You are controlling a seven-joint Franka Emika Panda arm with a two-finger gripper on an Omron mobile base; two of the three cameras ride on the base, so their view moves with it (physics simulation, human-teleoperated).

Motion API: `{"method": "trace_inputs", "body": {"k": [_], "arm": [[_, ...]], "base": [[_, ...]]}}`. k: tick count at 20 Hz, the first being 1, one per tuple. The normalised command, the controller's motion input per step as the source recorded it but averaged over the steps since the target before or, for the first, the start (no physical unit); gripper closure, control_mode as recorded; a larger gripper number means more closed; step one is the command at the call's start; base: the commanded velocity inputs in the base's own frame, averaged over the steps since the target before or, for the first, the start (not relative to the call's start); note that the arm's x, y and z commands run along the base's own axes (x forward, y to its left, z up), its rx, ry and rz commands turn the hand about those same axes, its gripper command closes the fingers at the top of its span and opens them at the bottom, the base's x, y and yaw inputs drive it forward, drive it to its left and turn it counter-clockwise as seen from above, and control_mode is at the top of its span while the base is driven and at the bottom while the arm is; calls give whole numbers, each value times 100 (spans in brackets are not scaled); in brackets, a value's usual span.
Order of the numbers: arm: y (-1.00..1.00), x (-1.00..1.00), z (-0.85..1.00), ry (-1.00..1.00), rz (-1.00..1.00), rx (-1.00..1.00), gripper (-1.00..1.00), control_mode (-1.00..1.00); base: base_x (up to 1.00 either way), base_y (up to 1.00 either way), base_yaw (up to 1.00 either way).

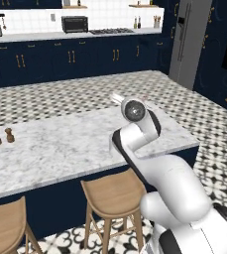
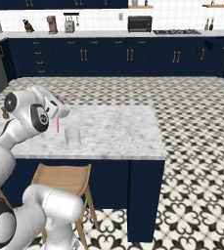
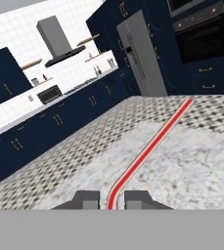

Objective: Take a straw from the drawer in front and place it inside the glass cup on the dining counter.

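In the hand view my gripper (image 3: pixel 111 201) is shut on the straw (image 3: pixel 150 144), a thin red stick that runs from between the two fingertips up and to the right over the marbled top. In the right base view the gripper (image 2: pixel 57 116) hangs over the dining counter (image 2: pixel 118 129), and a short red piece of the straw (image 2: pixel 58 125) sticks down below the hand. The glass cup (image 2: pixel 72 137) stands upright on the counter just right of that tip and lower, apart from it. In the left base view my own arm hides the hand above the dining counter (image 1: pixel 55 144).
Two small brown shakers (image 2: pixel 0 113) (image 1: pixel 2 136) stand at the counter's left. Wooden stools (image 1: pixel 112 191) (image 2: pixel 64 178) sit along its near side. The counter's right end (image 2: pixel 157 141) drops to patterned floor. Navy cabinets, a stove and a grey fridge (image 1: pixel 187 39) line the far walls.
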Motion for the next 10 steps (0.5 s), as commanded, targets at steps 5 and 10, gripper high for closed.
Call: {"method": "trace_inputs", "body": {"k": [5,10], "arm": [[0,26,-25,0,0,0,100,-100],[0,19,-23,0,0,0,100,-100]], "base": [[0,0,0],[0,0,0]]}}
